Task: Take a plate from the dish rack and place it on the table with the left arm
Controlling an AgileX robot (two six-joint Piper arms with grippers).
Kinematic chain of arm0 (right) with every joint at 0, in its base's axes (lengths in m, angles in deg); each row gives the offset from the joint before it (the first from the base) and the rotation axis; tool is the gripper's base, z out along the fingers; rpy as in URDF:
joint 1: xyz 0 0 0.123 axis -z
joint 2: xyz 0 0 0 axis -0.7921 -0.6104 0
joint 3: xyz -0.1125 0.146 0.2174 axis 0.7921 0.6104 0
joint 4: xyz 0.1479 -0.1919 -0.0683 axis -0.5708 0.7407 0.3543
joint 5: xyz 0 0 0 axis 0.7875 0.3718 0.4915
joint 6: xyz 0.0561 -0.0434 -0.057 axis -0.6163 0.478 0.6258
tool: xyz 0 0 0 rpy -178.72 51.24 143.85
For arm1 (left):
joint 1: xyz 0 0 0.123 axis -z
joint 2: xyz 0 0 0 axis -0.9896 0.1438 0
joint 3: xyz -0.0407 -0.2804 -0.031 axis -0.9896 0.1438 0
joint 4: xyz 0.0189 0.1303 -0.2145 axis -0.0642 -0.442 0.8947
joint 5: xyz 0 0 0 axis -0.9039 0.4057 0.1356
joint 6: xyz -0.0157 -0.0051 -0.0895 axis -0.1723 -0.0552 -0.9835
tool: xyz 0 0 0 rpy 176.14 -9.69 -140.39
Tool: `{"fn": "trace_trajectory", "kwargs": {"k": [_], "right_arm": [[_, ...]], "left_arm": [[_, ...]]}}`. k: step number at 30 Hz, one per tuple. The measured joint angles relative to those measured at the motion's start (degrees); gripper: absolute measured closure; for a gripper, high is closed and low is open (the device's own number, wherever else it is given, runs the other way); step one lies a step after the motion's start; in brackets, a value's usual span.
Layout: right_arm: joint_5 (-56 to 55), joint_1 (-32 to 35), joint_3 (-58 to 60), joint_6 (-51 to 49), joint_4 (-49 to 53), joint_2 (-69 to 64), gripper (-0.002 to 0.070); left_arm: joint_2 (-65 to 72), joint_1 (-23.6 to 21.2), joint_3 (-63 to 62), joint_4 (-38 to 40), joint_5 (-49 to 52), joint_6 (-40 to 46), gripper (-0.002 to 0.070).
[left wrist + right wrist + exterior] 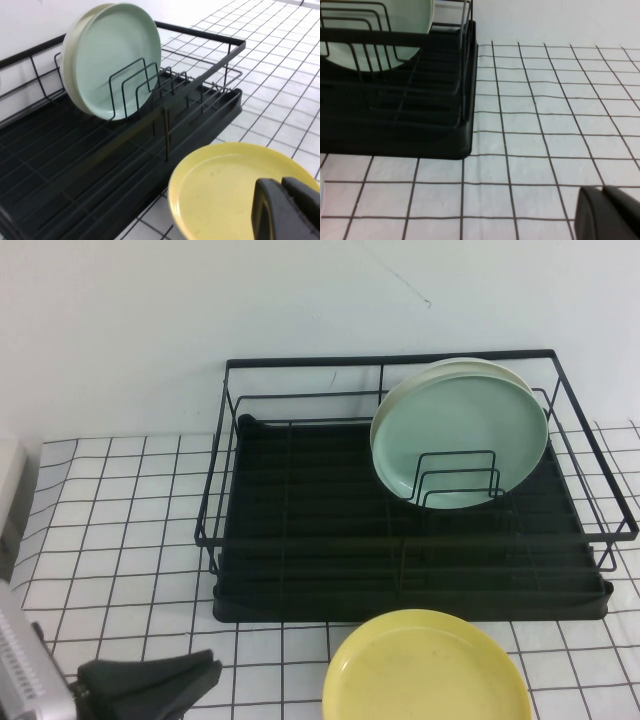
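The yellow plate point(425, 668) lies flat on the gridded table point(120, 530) just in front of the black dish rack point(400, 570). It also shows in the left wrist view point(225, 185). My left gripper point(205, 677) is shut and empty, well above the table at the front left, left of the plate and apart from it. In the left wrist view its fingertips point(280, 187) stand together over the plate's near edge. My right gripper point(602, 192) is shut and empty above bare table to the right of the rack; it is outside the high view.
Two pale mint-green plates point(460, 435) stand upright in the wire dividers point(455, 480) at the rack's back right. A white wall stands behind the rack. A grey device edge point(8, 500) is at far left.
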Motion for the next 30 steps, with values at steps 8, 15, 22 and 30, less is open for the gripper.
{"fn": "trace_trajectory", "kwargs": {"k": [8, 15, 22, 30], "right_arm": [[0.0, 0.0, 0.0, 0.0, 0.0, 0.0, 0.0678], [0.0, 0.0, 0.0, 0.0, 0.0, 0.0, 0.0678], [0.0, 0.0, 0.0, 0.0, 0.0, 0.0, 0.0678], [0.0, 0.0, 0.0, 0.0, 0.0, 0.0, 0.0678]], "left_arm": [[-13.78, -5.67, 8.99, -8.46, -8.09, -12.03, 0.0677], [-27.22, -18.75, 12.9, -39.38, -5.53, -39.93, 0.0677], [-34.18, -29.68, 14.12, -61.71, -2.13, -64.96, 0.0677], [-34.42, -31.81, 21.8, -63.09, -8.6, -67.35, 0.0677]]}}
